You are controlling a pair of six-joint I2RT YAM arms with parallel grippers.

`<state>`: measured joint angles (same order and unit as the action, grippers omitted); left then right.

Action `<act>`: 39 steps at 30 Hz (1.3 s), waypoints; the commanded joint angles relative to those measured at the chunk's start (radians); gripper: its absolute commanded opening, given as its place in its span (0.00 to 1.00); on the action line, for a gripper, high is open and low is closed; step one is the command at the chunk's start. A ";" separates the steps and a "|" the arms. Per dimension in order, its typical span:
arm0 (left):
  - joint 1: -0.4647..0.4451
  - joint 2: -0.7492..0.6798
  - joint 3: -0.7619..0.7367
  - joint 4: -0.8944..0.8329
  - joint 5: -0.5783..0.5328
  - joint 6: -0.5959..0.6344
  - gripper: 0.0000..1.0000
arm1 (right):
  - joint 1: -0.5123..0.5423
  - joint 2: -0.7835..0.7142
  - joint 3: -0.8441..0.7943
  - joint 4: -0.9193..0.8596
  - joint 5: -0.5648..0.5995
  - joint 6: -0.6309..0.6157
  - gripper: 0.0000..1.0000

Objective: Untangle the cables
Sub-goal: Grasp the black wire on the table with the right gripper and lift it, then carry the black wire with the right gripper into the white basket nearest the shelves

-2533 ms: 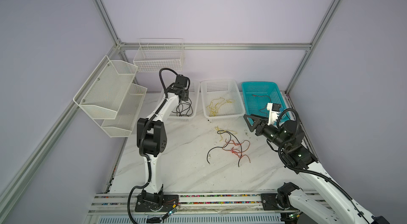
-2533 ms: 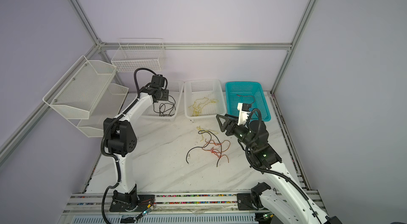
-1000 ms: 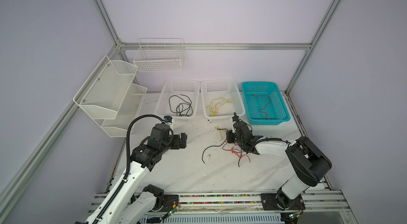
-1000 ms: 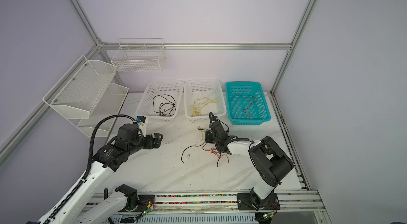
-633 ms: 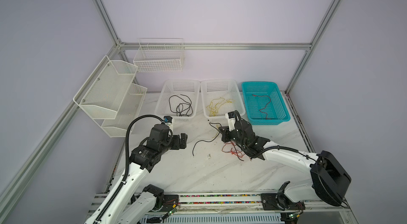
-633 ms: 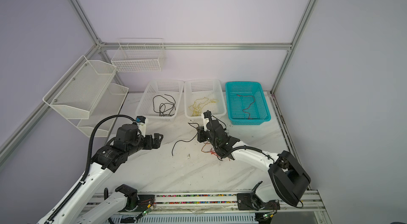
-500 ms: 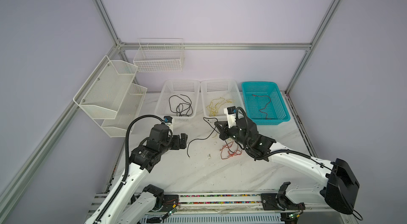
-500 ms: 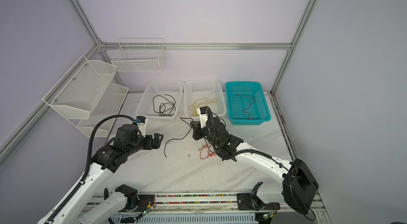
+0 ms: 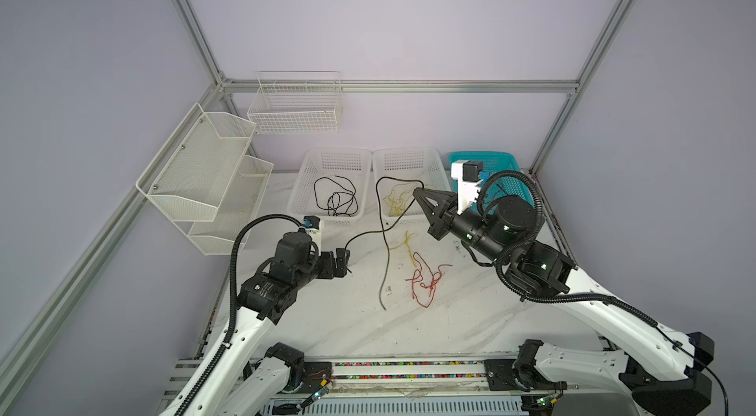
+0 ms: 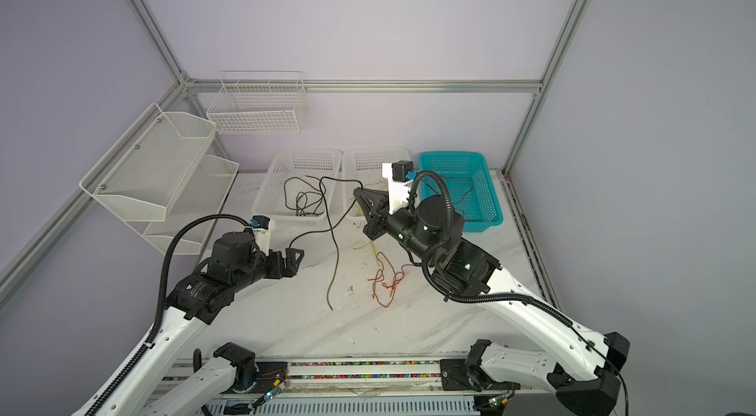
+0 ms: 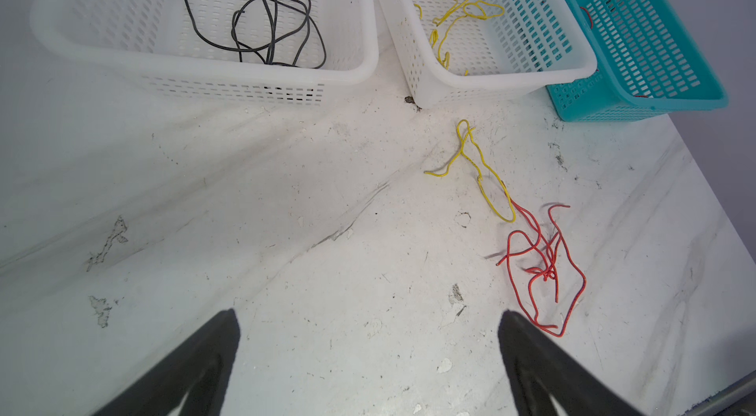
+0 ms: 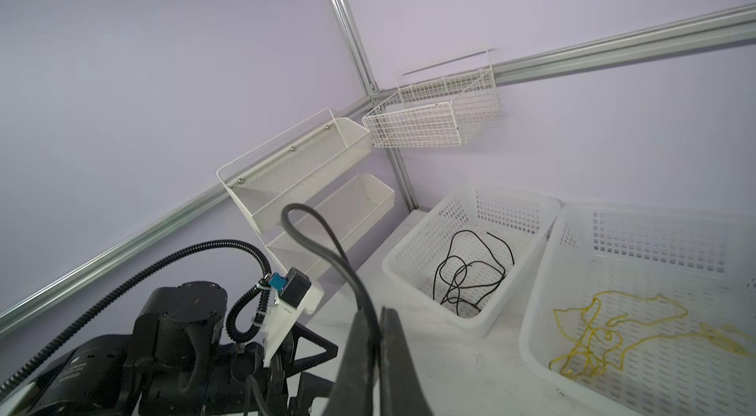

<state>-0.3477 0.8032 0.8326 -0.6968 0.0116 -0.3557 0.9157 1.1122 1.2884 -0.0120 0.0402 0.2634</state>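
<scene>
The left arm (image 9: 264,291) reaches forward low over the tabletop (image 9: 327,324). The left gripper (image 9: 343,262) is tilted downward, its fingers (image 11: 532,352) spread wide. The right arm (image 9: 613,316) bends up at the elbow and stretches toward the middle. The right gripper (image 9: 415,190) is raised, its fingers (image 12: 399,361) pressed together at the tips.
</scene>
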 commanded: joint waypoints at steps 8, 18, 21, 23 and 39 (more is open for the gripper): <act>-0.002 -0.047 -0.022 -0.001 -0.115 0.027 1.00 | 0.004 0.044 0.145 -0.088 0.133 -0.055 0.00; -0.002 -0.217 -0.036 -0.087 -0.353 -0.016 1.00 | -0.010 0.349 0.430 -0.123 0.112 -0.106 0.00; -0.002 -0.290 -0.073 -0.063 -0.401 -0.027 0.99 | -0.014 0.479 0.545 -0.125 0.086 -0.112 0.00; -0.002 -0.338 -0.104 -0.031 -0.401 -0.038 1.00 | -0.016 0.573 0.628 -0.127 0.077 -0.122 0.00; -0.053 -0.326 -0.135 -0.038 -0.398 -0.026 1.00 | -0.119 1.228 1.323 -0.174 -0.039 -0.155 0.00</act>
<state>-0.3882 0.4660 0.7326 -0.7647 -0.3733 -0.3832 0.8082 2.3009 2.5183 -0.1864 0.0322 0.1390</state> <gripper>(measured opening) 0.997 0.054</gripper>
